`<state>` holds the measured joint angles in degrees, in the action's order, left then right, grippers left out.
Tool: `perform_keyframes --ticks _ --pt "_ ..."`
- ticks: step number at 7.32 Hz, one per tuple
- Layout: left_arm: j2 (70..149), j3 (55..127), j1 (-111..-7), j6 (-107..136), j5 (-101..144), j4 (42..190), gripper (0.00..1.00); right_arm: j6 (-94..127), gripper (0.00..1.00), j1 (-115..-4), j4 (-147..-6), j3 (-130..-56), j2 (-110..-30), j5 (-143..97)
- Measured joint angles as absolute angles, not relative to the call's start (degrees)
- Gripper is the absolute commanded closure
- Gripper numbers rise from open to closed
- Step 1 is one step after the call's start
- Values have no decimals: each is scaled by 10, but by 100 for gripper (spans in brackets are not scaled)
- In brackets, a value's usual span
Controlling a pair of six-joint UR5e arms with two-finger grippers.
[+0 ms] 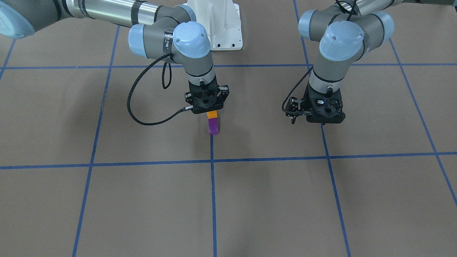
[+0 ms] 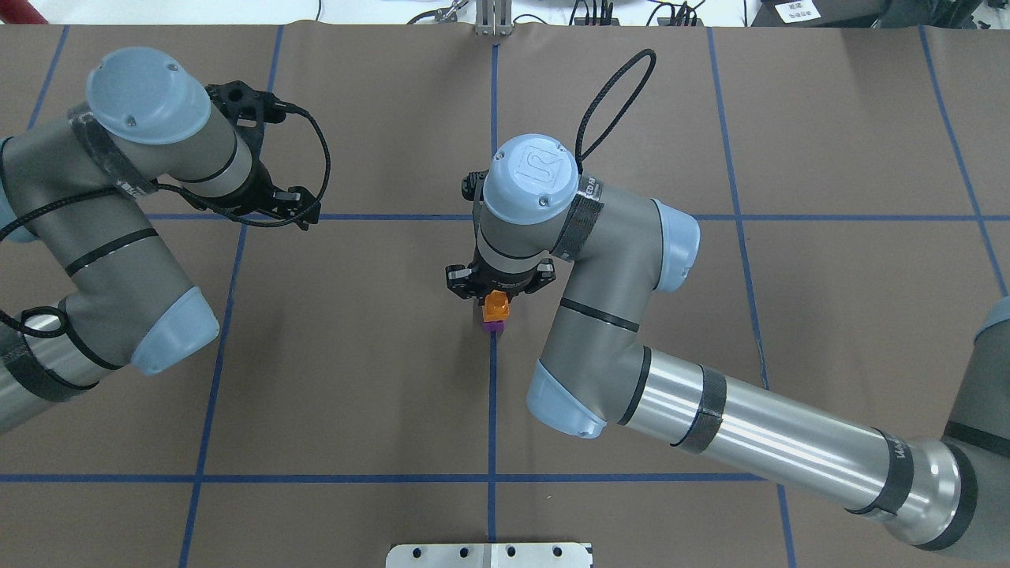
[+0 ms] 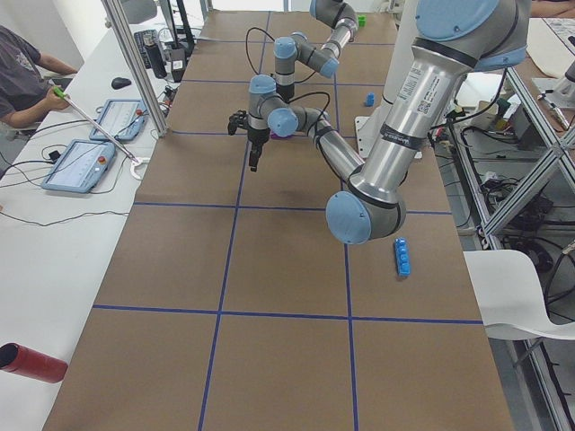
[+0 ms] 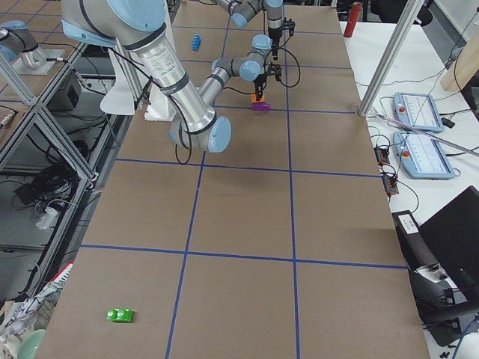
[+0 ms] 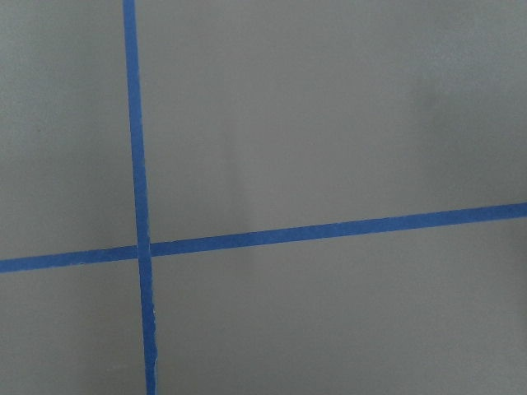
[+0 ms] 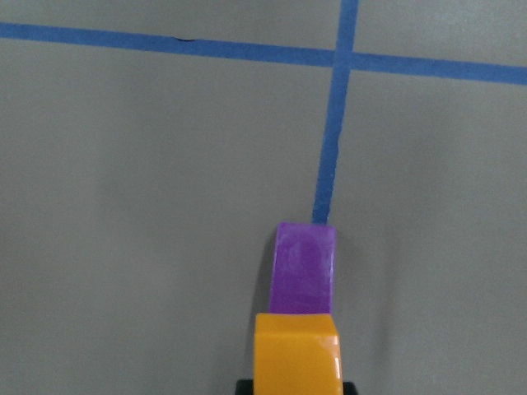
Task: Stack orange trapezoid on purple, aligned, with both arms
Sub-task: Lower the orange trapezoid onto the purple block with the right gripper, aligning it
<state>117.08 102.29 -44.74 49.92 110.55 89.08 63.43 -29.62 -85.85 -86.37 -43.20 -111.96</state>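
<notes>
The orange trapezoid [image 1: 212, 114] is held in my right gripper [image 1: 210, 110], directly over the purple block [image 1: 213, 126], which stands on a blue tape line near the table's middle. From the front the orange sits right on top of the purple, edges roughly in line; I cannot tell if it is pressed home. The overhead view shows the orange [image 2: 497, 302], the purple [image 2: 495, 322] and the right gripper [image 2: 497, 293]. The right wrist view shows the orange [image 6: 296, 354] with the purple [image 6: 304, 267] beyond it. My left gripper [image 1: 323, 121] hangs apart, empty; it is wide open.
A long blue brick [image 3: 402, 257] and a small blue block [image 3: 369, 99] lie near the robot's base. A green block [image 4: 120, 315] lies at the table's right end. A red cylinder [image 3: 31, 362] lies on the side bench, where an operator [image 3: 27, 72] sits.
</notes>
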Motion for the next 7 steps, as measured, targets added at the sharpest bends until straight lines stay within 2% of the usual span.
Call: perform_keyframes --ticks 7 --pt "1171 1024 -448 505 1105 890 0 633 100 -286 -857 -856 -432 -1105"
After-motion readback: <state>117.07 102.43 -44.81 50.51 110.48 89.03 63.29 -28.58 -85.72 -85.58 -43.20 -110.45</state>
